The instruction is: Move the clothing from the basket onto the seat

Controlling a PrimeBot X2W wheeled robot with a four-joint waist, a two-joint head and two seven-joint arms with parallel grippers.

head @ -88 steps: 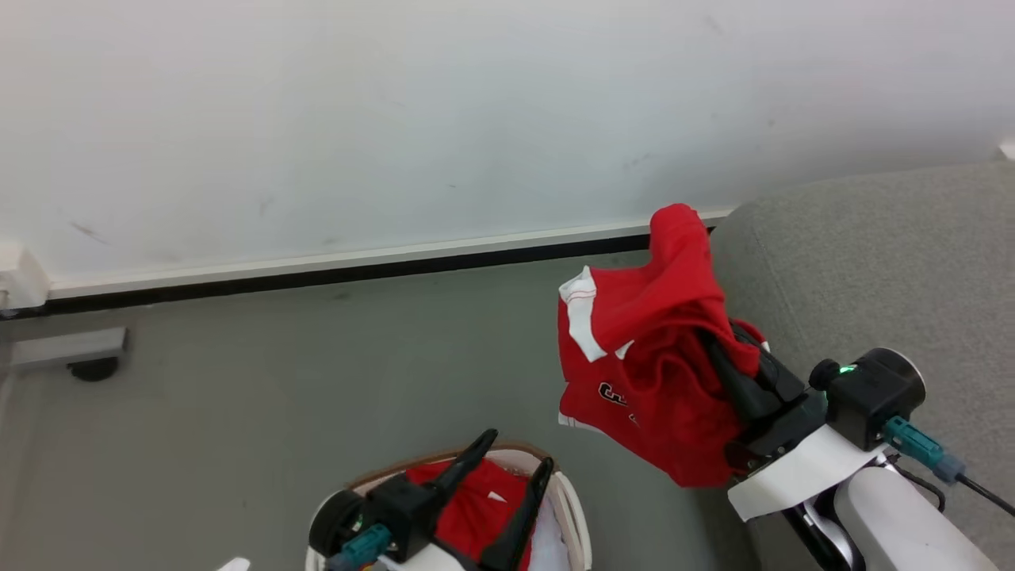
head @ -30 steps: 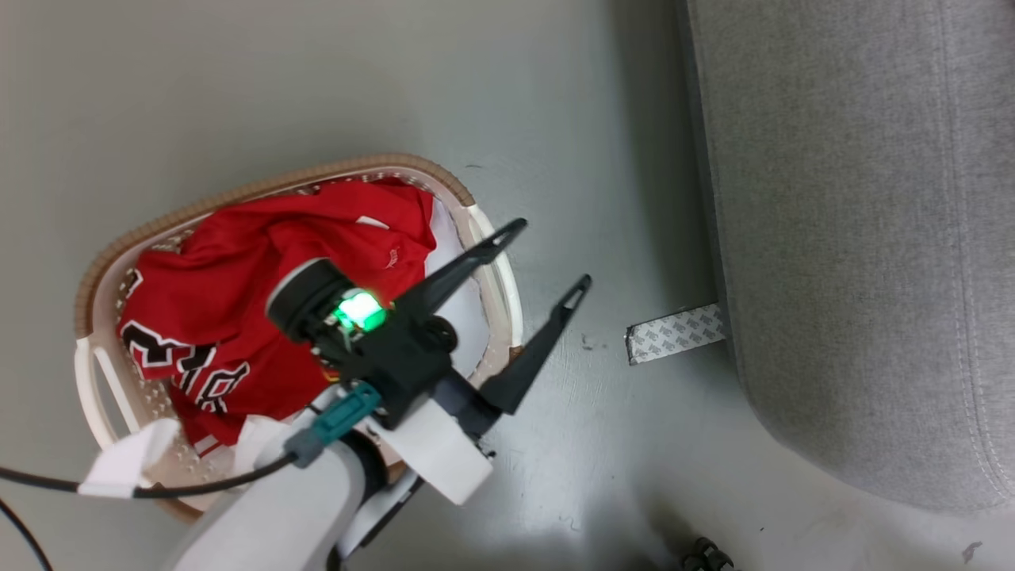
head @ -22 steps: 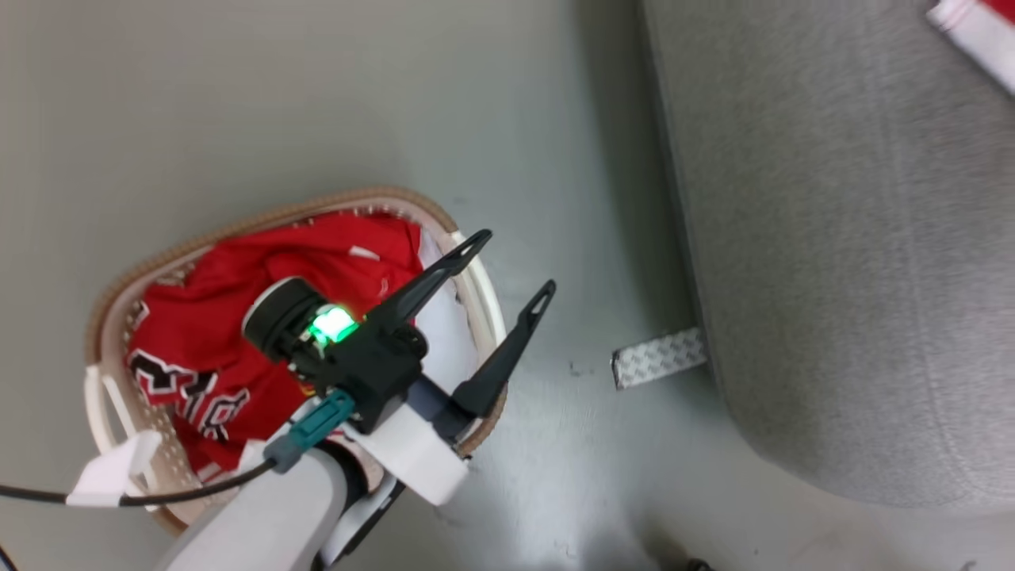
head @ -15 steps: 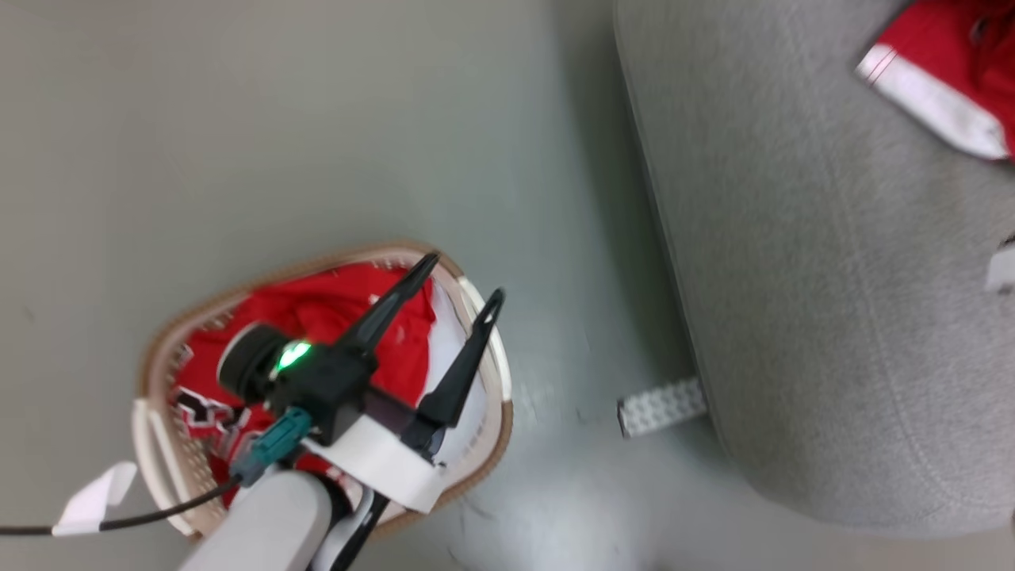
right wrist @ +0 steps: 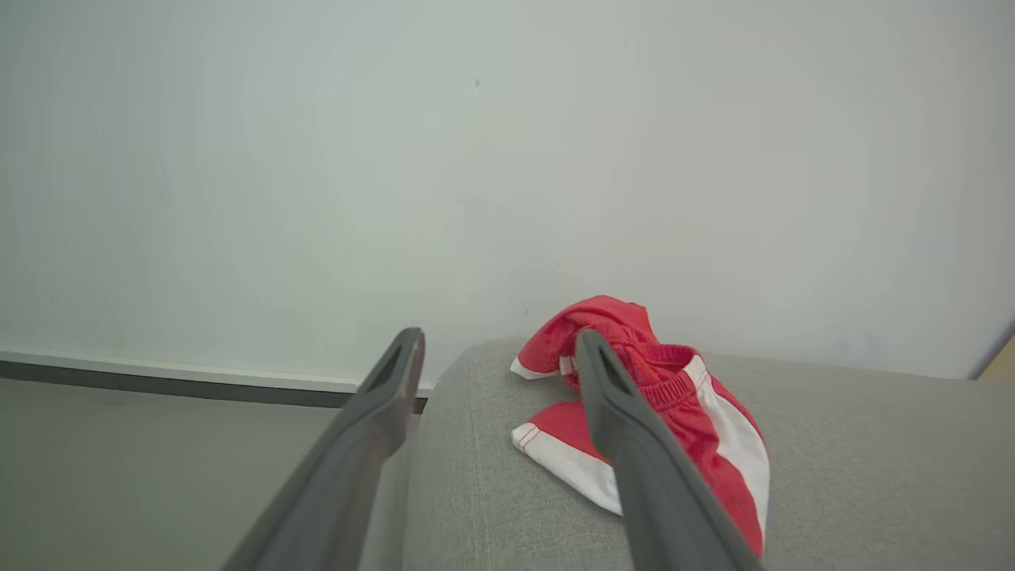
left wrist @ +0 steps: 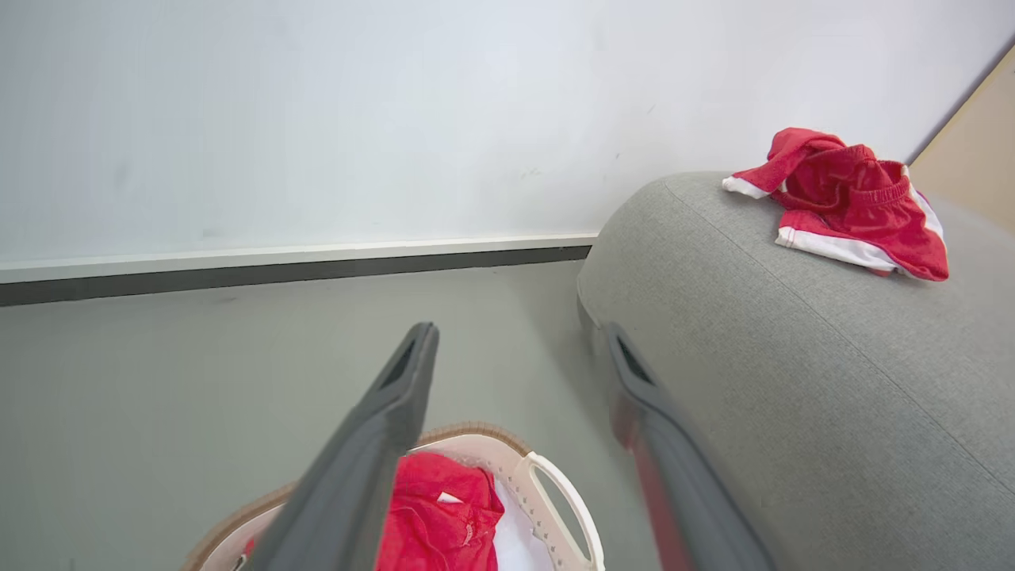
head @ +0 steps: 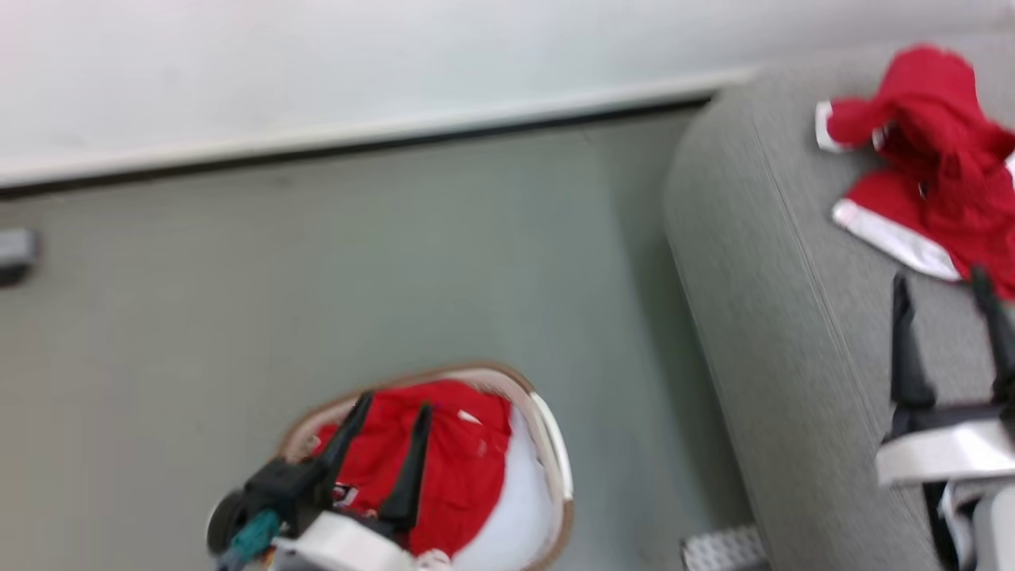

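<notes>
A red garment with a white band point(head: 928, 159) lies crumpled on top of the grey seat point(head: 793, 317), near its far edge. My right gripper point(head: 940, 277) hovers open just short of that garment, holding nothing; the right wrist view shows the gripper point(right wrist: 499, 335) spread before the red cloth point(right wrist: 698, 428). More red clothing point(head: 452, 452) fills the white basket point(head: 547, 428) on the floor. Above the basket my left gripper point(head: 396, 403) stands open and empty. In the left wrist view the gripper point(left wrist: 521, 329) frames the basket point(left wrist: 555, 492) below and the seat point(left wrist: 793, 381) to the right.
A white cloth liner point(head: 507, 515) shows at the basket's right side. A white wall with a dark baseboard point(head: 357, 139) runs behind. A patterned grey strip point(head: 721, 547) lies on the floor by the seat's base. A dark object point(head: 12, 254) sits at the far left.
The right gripper, earlier shut on the red garment, has let it go onto the seat and stands open. The head camera has swung down and back up. The left gripper stays open over the basket.
</notes>
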